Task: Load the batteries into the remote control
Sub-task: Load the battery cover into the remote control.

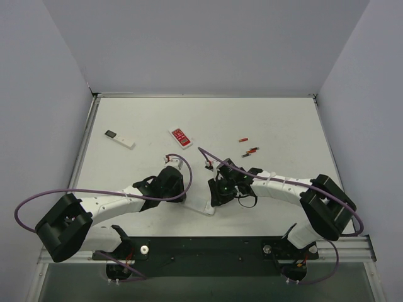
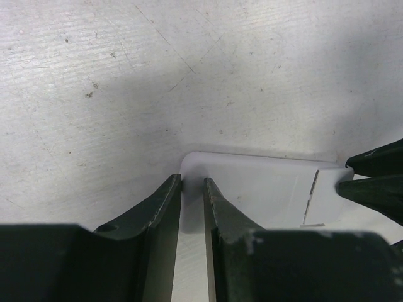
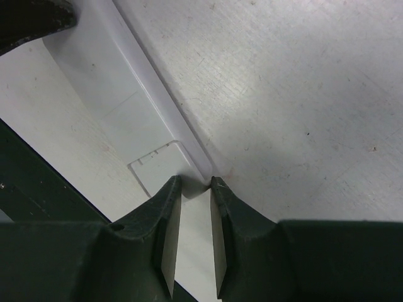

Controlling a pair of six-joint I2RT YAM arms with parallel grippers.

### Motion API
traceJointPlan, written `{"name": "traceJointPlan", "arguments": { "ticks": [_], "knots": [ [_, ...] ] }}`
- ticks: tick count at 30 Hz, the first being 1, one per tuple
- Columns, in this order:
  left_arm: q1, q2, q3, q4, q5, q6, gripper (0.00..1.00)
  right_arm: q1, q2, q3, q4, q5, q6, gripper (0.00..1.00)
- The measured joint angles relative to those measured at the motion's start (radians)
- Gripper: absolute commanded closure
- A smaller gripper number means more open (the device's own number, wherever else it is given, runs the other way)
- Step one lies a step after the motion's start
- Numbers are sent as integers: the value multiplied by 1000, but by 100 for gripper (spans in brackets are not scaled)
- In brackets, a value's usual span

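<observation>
Left gripper [image 2: 192,184] angled down, clamping remote control [image 2: 264,189]

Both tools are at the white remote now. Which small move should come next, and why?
Probably the right tool should slide the battery cover open while the left tool steadies the remote control: its plain back faces up, the cover looks slightly open, and the right tool's tips sit at the cover's corner.

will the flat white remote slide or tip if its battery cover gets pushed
Likely slides, not tips: the flat white plastic remote lies low, back up, on the scuffed white table. Probably stiff and light; its thin battery cover may flex.
</observation>
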Motion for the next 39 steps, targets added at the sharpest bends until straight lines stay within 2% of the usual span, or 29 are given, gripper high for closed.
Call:
{"name": "traceJointPlan", "arguments": {
  "ticks": [8, 23, 30, 36, 39],
  "knots": [
    [-1, -1, -3, 1, -5, -12, 72, -2, 38, 44, -54, 1, 46, 95],
    [-8, -7, -16, 23, -3, -30, 74, -13, 40, 61, -133, -34, 119, 98],
    [-8, -7, -19, 28, 1, -39, 69, -14, 53, 67, -147, -51, 128, 90],
    [-11, -28, -36, 29, 7, -44, 66, -15, 54, 67, -149, -55, 132, 87],
    [-14, -34, -42, 28, 9, -45, 60, -15, 59, 68, -149, -61, 138, 82]
  ]
}}
